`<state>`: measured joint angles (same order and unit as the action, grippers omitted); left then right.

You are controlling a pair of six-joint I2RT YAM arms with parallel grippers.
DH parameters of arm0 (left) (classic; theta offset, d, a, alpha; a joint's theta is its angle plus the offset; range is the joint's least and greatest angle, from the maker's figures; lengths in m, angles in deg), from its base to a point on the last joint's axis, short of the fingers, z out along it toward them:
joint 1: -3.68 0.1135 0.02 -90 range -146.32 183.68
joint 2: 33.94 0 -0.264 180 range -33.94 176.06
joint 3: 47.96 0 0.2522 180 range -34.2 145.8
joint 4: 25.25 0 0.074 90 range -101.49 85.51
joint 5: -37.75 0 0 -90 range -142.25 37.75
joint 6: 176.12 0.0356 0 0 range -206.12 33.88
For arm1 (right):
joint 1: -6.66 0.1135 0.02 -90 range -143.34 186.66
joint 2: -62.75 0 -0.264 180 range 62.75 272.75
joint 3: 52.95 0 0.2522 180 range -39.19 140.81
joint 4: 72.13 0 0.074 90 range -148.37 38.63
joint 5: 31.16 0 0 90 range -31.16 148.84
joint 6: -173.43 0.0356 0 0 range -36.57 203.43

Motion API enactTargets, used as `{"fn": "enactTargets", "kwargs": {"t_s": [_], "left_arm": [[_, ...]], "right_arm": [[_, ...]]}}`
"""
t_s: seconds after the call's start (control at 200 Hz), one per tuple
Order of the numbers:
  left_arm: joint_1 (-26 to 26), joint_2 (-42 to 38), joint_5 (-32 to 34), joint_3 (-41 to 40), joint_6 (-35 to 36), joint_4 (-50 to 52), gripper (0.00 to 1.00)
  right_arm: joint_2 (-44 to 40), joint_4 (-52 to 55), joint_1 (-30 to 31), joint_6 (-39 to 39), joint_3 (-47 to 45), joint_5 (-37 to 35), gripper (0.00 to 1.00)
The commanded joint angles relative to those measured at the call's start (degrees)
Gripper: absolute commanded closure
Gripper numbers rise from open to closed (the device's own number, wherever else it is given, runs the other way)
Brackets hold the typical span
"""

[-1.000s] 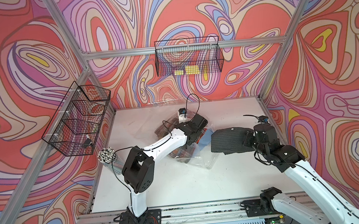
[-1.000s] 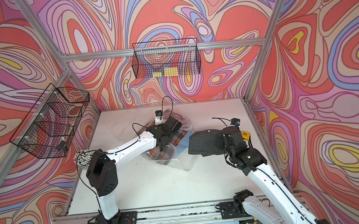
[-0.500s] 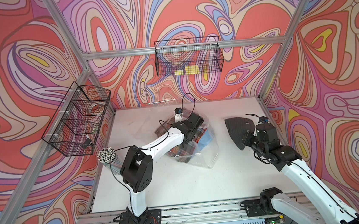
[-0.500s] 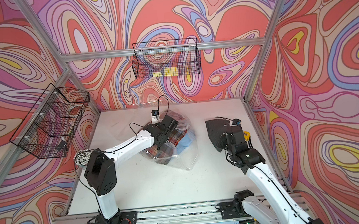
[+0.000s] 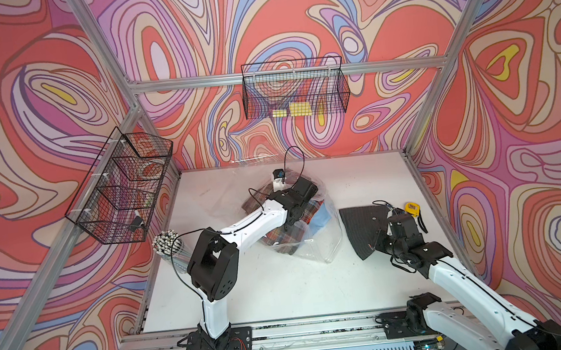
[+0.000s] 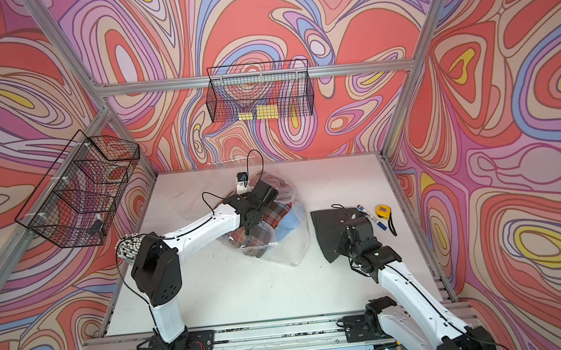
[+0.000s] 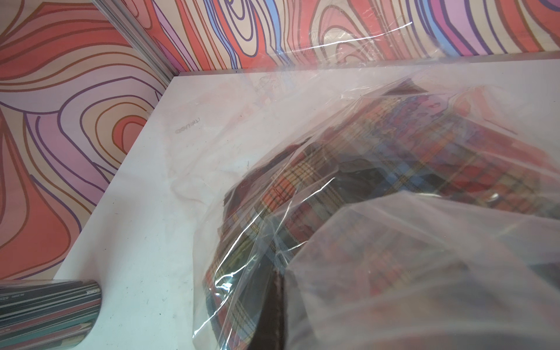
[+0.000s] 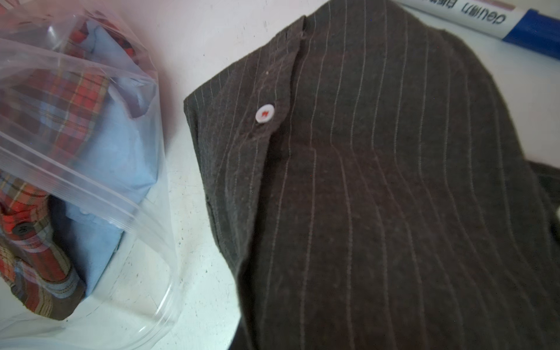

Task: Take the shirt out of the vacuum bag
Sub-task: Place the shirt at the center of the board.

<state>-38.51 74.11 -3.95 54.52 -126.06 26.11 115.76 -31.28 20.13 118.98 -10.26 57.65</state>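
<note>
Left claw (image 6: 247,230) is closed and sits down in the large clear crinkly plastic vacuum bag (image 5: 320,248) mid-desk. Its tips barely show in both top views. The left wrist view is mostly film over the lens, so I can't tell if it pinches plastic.

At the desk's (image 5: 282,286) left edge stands a bundle of white-ended pencils (image 5: 166,240), well apart from the bag. The left wrist view (image 7: 45,315) shows their coloured shafts.

Inside the bag are a red plaid shirt (image 5: 281,240) and a light blue folded cloth (image 5: 324,217). Only the right wrist view shows the bag's ridged zip strip (image 8: 75,181) standing open.

The dark pinstriped shirt (image 5: 363,224) is out of the bag, lying just right of it with bare desk between. Right claw (image 5: 382,239) is clamped on its near edge. The wrist view adds a white button (image 8: 265,113).

The blue-capped white marker (image 6: 371,216) shows in a top view and the right wrist view; the right arm mostly hides it in the other top view. The yellow tape measure (image 5: 412,208) lies at the far right.
</note>
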Motion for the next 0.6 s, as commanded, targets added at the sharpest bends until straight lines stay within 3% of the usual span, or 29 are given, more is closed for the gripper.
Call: {"fn": "enactTargets", "kwargs": {"t_s": [0.0,0.115,0.2,0.331,0.596], "left_arm": [[0.6,-2.3,2.0,-1.2,1.3,1.7,1.00],[0.6,-2.5,2.5,-1.5,2.4,1.4,1.00],[0.5,-2.6,2.5,-1.3,2.8,1.4,1.00],[0.5,-2.9,2.7,-1.5,3.0,1.3,1.00],[0.5,-2.2,4.3,-1.7,4.1,1.5,1.00]], "right_arm": [[3.8,-2.7,-0.2,1.3,-0.9,1.7,1.00],[6.0,-3.9,-0.2,1.4,-1.0,2.2,1.00],[5.2,-4.5,-0.1,1.6,-1.4,3.1,0.74],[3.6,-6.3,0.0,3.0,-2.6,8.1,0.56],[1.7,-4.2,9.1,6.0,1.5,7.8,0.46]]}}
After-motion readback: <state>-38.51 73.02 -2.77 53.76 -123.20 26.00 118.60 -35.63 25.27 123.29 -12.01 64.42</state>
